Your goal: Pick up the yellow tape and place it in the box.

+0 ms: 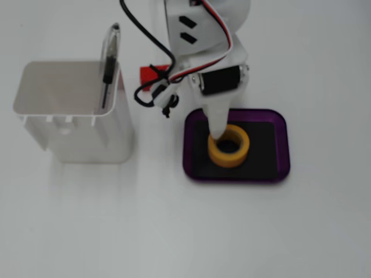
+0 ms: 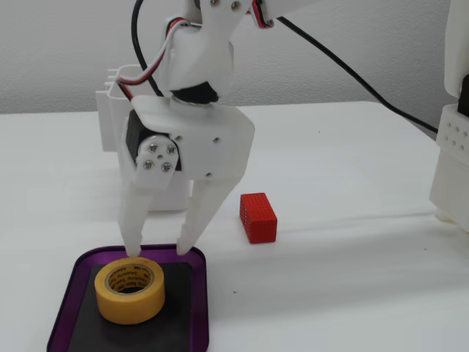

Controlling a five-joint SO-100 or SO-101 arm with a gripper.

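Tape: we see the yellow tape [image 2: 130, 290] lying flat, a ring with a tan printed core, hole facing up.
Where it sits: on the black floor of the box [image 2: 196, 308], a shallow purple tray; from above the roll [image 1: 228, 145] is a little left of the tray's [image 1: 282, 145] middle.
Hand: we find the gripper [image 2: 155, 252] slightly open and empty, its tips just above the roll's far edge.
Around: a red block [image 2: 258, 218] lies right of the tray in the side view; a white container [image 1: 72, 113] with a pen [image 1: 109, 63] stands well apart.
In the way: from above, the arm and its black cable [image 1: 152, 43] cover most of the red block.
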